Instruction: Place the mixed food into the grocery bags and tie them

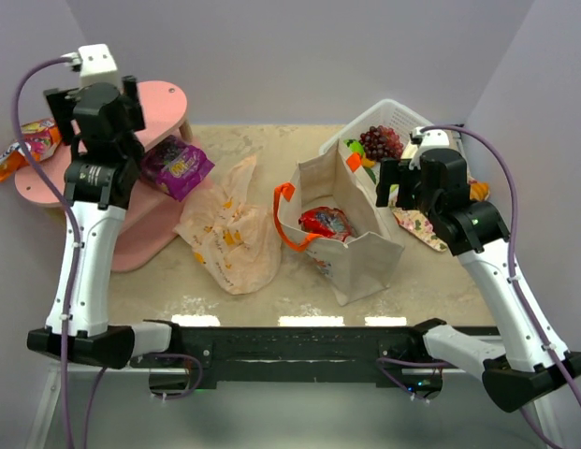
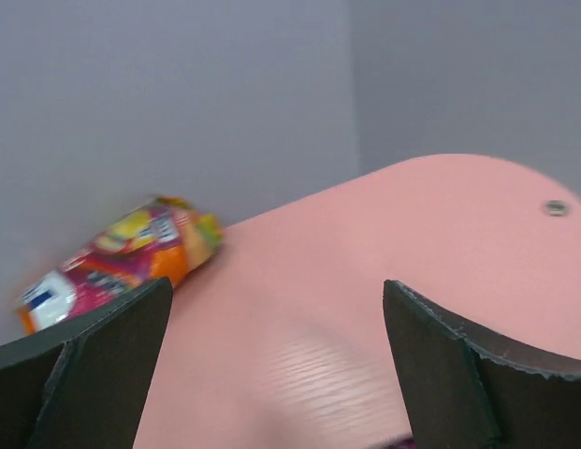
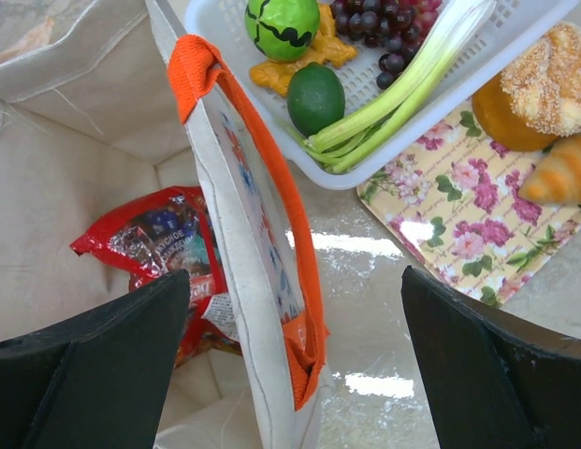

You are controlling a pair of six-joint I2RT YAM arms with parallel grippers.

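Gaping empty, left fingers (image 2: pixel 98 360) over pink stand (image 2: pixel 412 234), right fingers (image 3: pixel 501 360) over canvas tote (image 3: pixel 241 245)

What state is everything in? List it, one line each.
Tote: upright, open, untied, red packet inside.
Plastic bag: lying crumpled, untied.
Purple packet: on pink stand, unbagged.
Orange packet: on pink stand, unbagged.
Basket: holding grapes and leek.
Left gripper: open, empty.
Right gripper: open, empty.
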